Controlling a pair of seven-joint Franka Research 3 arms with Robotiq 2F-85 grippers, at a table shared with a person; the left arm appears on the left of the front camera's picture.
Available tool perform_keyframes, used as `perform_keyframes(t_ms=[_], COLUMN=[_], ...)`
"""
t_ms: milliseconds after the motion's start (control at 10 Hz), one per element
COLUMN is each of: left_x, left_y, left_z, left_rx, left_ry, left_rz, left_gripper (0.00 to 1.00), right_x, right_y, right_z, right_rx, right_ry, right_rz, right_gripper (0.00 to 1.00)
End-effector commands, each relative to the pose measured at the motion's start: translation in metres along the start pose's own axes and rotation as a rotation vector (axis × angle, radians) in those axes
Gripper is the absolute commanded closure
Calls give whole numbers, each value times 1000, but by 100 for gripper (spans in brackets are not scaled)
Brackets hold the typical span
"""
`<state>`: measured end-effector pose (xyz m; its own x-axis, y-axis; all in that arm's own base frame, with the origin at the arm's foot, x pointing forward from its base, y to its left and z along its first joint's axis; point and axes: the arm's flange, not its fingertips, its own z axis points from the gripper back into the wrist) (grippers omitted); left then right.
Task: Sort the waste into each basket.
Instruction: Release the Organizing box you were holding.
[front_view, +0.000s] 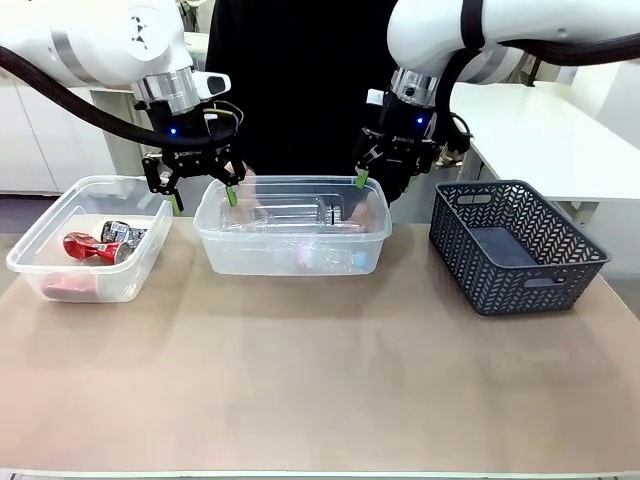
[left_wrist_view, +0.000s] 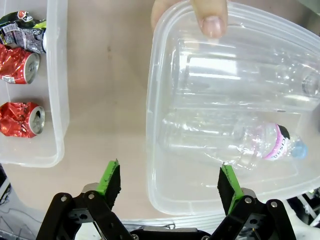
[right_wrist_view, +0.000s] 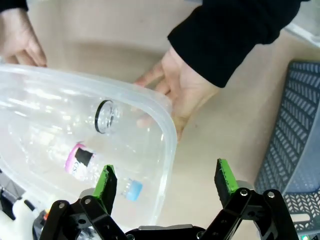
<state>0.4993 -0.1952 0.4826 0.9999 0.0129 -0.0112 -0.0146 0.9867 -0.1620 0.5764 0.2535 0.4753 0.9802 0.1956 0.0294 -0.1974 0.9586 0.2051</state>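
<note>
While crushed cans (front_view: 95, 245) lie in the left tub (front_view: 60, 215) and clear bottles (front_view: 290, 215) in the middle tub (front_view: 215, 245), both grippers, left (front_view: 203, 192) and right (front_view: 385, 178), hover above with fingers apart and empty; sorting looks finished, and the dark basket (front_view: 515, 245) holds no waste.

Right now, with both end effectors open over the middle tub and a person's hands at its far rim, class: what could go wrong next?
1. The person's hand rests against the middle tub close to the right end effector; a descent might strike fingers.
2. The left end effector straddles the tub's rim and could catch it.
3. The clear bottles are hard to see, so a grasp might slip.
</note>
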Motion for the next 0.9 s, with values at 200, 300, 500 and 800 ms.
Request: perform_keyframes(t_ms=[200,300,500,800], left_x=[0,-13,-68,-136], left_y=[0,-4,-4,-6], left_z=[0,28,74,67], left_rx=[0,-36,-157,-132], left_ry=[1,1,23,-17], left_rz=[0,-29,-107,-189], left_gripper=[0,0,0,0], right_x=[0,-37,-140,-223], right_y=[0,-27,-65,-93], right_z=[-1,35,103,116], right_rx=[0,188,515,577], right_ry=[0,20,72,-66], right_rz=[0,78,99,-75], right_gripper=[0,0,0,0])
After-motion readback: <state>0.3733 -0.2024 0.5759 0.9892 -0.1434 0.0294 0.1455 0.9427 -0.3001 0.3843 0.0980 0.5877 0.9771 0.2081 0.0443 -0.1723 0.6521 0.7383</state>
